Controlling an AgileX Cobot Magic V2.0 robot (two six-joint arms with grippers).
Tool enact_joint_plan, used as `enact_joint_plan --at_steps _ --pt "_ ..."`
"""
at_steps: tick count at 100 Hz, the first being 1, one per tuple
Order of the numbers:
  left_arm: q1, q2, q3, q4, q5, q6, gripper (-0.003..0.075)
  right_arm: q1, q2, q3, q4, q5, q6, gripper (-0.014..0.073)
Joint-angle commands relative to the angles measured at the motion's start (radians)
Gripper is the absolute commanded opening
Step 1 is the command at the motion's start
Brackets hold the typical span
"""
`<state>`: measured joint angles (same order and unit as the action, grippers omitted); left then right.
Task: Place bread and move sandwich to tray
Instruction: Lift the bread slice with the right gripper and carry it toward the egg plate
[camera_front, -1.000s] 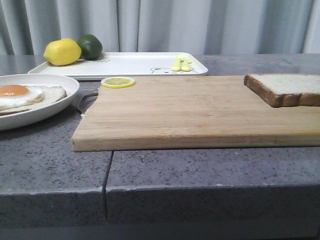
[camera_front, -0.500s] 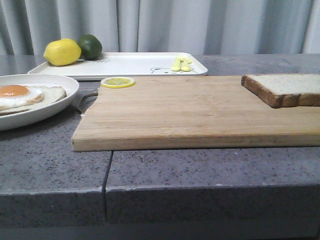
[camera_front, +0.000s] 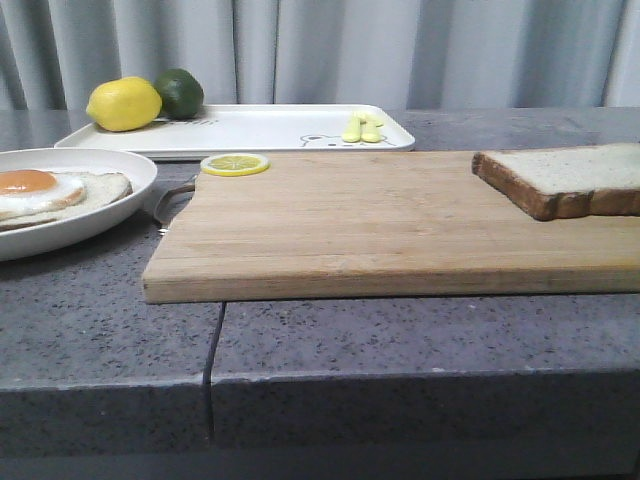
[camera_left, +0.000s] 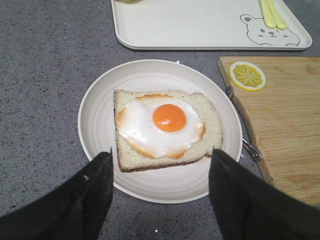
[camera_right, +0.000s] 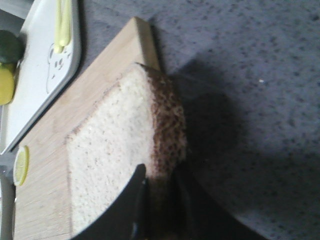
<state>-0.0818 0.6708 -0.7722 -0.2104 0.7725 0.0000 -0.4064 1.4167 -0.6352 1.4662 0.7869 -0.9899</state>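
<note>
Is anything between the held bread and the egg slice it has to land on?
Yes, a metal utensil. The bread, gripped by the right claw, faces bare cutting board and then the utensil before the sandwich; the lemon slice sits aside.

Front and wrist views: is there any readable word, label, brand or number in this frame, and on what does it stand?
No readable text in any view.
The large flat white rectangular tray carries only a cartoon bear line drawing, no letters.
A faint dark mark on the tray beside the round green fruit in the front view is too small and blurred to read.
</note>
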Motion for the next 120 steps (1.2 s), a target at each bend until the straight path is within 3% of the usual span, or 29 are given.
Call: enact_joint_plan --at_steps 1,18,36,67,94,120 --pt "-0.005 0.004 -0.034 -0.019 -0.059 0.000 0.0386 0.000 -0.089 -0.046 0.017 0.080 0.027 -0.0058" --pt "-0.005 0.004 -0.034 -0.019 -0.059 0.000 0.0386 0.007 -0.220 -0.106 0.032 0.131 0.147 -0.0058" --pt "-0.005 0.004 -0.034 -0.019 -0.059 0.000 0.0387 0.104 -0.370 -0.138 0.113 0.029 0.236 -0.0058" --pt "-0.005 0.004 -0.034 -0.019 -0.059 0.000 0.0386 0.515 -0.420 -0.142 0.274 -0.357 0.278 -0.0058" --pt "-0.005 0.004 -0.034 -0.019 -0.059 0.000 0.0386 0.907 -0.308 -0.192 0.323 -0.728 0.261 -0.0058" --pt "-0.005 0.004 -0.034 -0.019 -0.059 0.000 0.0386 1.117 -0.102 -0.381 0.323 -0.809 0.261 -0.0058"
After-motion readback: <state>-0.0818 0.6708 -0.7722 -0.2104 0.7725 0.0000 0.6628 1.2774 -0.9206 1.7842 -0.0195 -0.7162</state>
